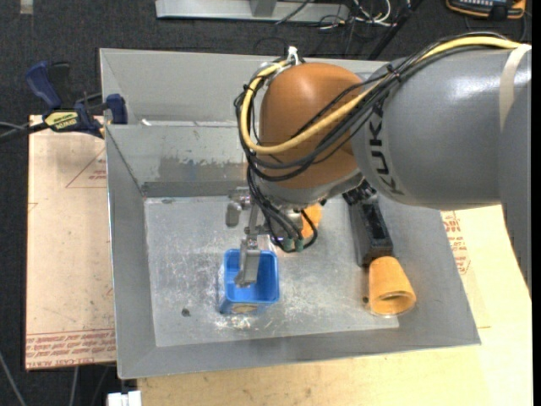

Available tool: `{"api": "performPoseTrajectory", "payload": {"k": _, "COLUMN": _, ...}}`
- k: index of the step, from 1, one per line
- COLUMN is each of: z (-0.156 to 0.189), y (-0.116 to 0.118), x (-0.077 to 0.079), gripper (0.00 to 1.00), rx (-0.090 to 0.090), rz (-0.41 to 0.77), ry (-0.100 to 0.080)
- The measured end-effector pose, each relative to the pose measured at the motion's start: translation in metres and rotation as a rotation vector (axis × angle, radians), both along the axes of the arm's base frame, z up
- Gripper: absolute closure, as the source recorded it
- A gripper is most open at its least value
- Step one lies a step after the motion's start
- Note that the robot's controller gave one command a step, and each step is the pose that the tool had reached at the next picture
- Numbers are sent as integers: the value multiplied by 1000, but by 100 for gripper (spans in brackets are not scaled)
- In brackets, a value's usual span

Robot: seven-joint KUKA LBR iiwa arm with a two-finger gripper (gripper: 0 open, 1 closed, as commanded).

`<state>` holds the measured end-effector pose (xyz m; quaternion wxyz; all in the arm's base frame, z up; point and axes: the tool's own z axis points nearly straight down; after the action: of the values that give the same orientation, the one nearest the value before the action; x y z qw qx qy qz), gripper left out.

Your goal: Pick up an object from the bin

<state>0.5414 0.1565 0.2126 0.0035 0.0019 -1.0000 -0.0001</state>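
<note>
The grey metal bin [127, 252] sat under the grey KUKA arm [456, 134], which came in from the right of the camera view and bent down over the bin's floor. A rounded orange cover [304, 117] capped the wrist, and a bundle of yellow and black cables [272, 146] looped around it. Below the cover, the gripper [248, 273] hung low over the left-centre of the floor, its metal tip reaching down into a small blue plastic box with an open top [267, 288]. That box rested on the floor toward the near wall, well apart from the other things. The tip met the box from above at its inner left part, but whether the tool was spread apart, pressed together or clamped on the box's wall could not be told from this view. To the right, a long black bar-shaped object [370, 231] lay lengthwise near the right wall, its upper end hidden under the arm. Just beside its lower end lay an orange tapered cup on its side [389, 288], with its wider mouth turned toward the near right corner. A small orange piece [312, 218] peeked out beneath the wrist, between the gripper and the black bar, too hidden to identify. A tiny dark speck [185, 313] lay on the scuffed floor to the left of the blue box.
</note>
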Motion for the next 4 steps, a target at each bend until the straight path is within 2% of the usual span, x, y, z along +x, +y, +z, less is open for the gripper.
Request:
{"api": "performPoseTrajectory", "payload": {"k": 1, "z": 5, "y": -1, "x": 2, "gripper": 0, "rx": 1, "rz": -3, "ry": -7}}
{"api": "performPoseTrajectory", "payload": {"k": 2, "z": -27, "y": -10, "x": 6, "gripper": 0, "rx": 3, "rz": 64, "ry": -13}}
{"api": "performPoseTrajectory", "payload": {"k": 3, "z": -80, "y": -35, "x": 4, "gripper": 0, "rx": 3, "rz": 88, "ry": -12}}
{"api": "performPoseTrajectory", "payload": {"k": 4, "z": -143, "y": -37, "x": 2, "gripper": 100, "rx": 5, "rz": 444, "ry": -13}}
